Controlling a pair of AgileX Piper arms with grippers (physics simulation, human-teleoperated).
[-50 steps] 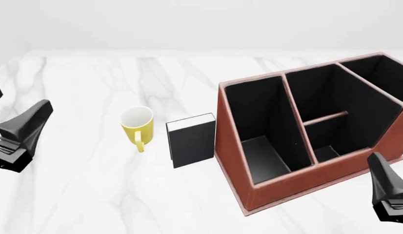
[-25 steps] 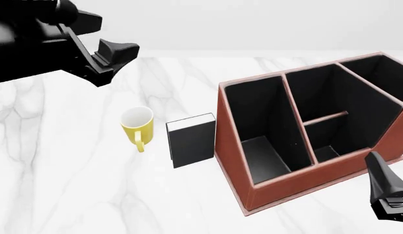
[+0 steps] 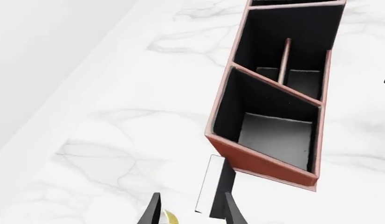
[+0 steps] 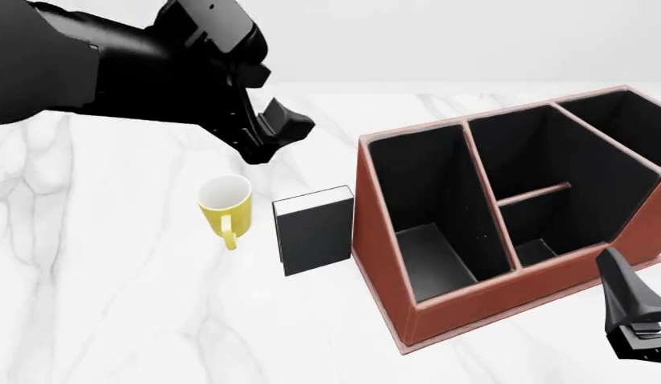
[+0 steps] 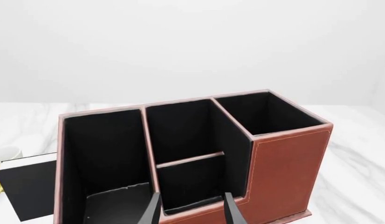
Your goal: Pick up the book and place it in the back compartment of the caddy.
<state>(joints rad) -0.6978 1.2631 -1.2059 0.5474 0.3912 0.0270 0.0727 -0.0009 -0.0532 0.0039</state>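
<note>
Nothing is picked up yet: the book (image 4: 314, 230) stands on the table between the yellow mug (image 4: 225, 206) and the caddy (image 4: 438, 308), just left of it. The left gripper (image 4: 275, 132) hangs above (fingers apart, empty); the right gripper (image 4: 633, 316), also parted, waits at the caddy's near right corner.

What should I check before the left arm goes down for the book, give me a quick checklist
1. Left gripper open: ok, fingers apart in the left wrist view.
2. Left gripper lined up over the book: ok, it hangs roughly above it.
3. Book upright and free: ok, standing between the yellow mug and the caddy.
4. Gap between book and caddy wall: cannot tell.
5. Back compartment empty: ok.
6. Right gripper clear of the path: ok, low near the caddy's near corner.
</note>
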